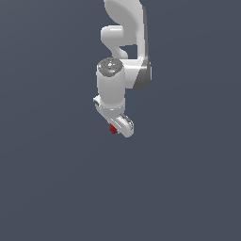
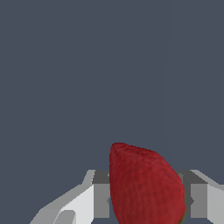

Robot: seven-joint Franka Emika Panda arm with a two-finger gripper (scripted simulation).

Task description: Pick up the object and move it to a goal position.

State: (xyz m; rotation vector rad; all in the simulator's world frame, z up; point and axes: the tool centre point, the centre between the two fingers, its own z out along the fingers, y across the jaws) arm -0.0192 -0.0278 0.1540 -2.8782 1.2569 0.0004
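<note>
The jaws stand close on either side of the object (image 2: pixel 146 186), a dark red, strawberry-shaped lump, and seem to hold it: in the wrist view a grey finger (image 2: pixel 101 200) shows at each flank of the fruit, whose pointed end pokes out past them. Whether the pads truly press its skin is hidden. In the exterior view the object (image 1: pixel 113 128) is only a small red speck tucked under the white hand of the arm (image 1: pixel 112 87), which hangs over the plain grey desk (image 1: pixel 52 188); I cannot tell whether the object touches the desk or is clear of it. No goal marker shows in either view. As I judge it, the risk is a slip: the lump tapers and is rounded, so a light or off-centre grip could let it twist or squirt out during a quick carry.
</note>
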